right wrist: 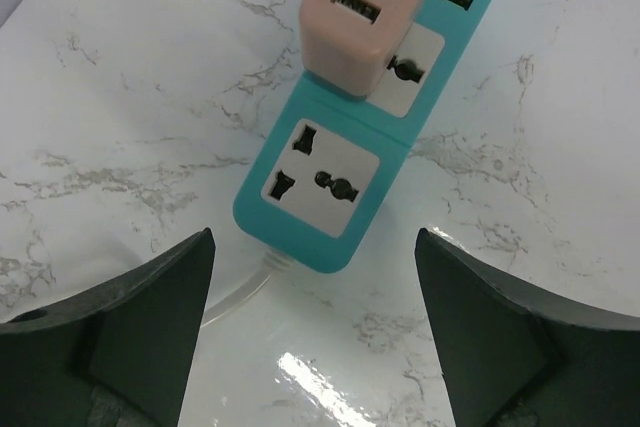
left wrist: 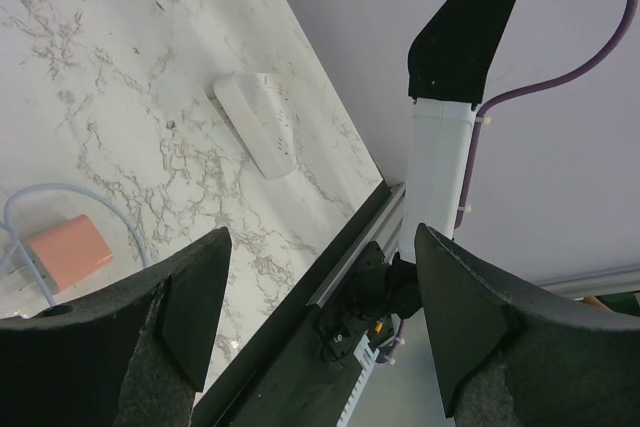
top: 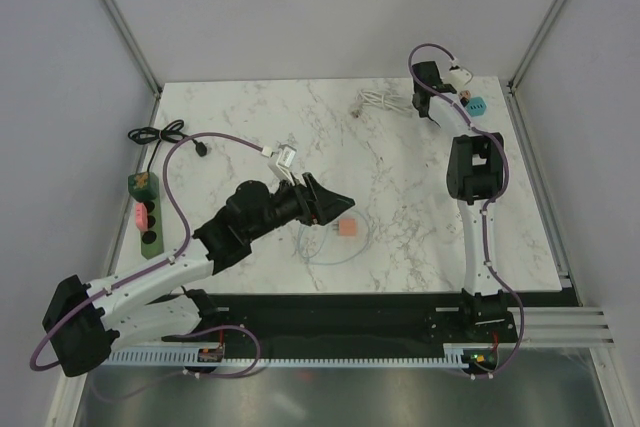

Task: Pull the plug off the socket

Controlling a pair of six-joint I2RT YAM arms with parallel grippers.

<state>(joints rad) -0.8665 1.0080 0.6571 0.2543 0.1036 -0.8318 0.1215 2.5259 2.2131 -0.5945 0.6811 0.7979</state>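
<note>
Poised for the grasp, with the right tool [right wrist: 312,237] spread wide and empty above the power strip [right wrist: 320,182] at the surface's [right wrist: 100,147] far right corner, the pink plug [right wrist: 350,17] seated in it just past the fingers [right wrist: 130,337]. Probably needs a short advance, then a squeeze on the plug's sides and a straight pull.

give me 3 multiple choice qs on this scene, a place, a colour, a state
1. Where does the teal power strip lie? A) far right corner of the table B) near left edge C) table centre
2. What colour is the adapter plugged into it? A) black B) pink C) white
3. The right gripper is: A) shut on the adapter B) open, holding nothing C) shut on a cable
1 A, top view shows it there; 2 B, pink block in the strip; 3 B, fingers wide apart, touching nothing
</note>
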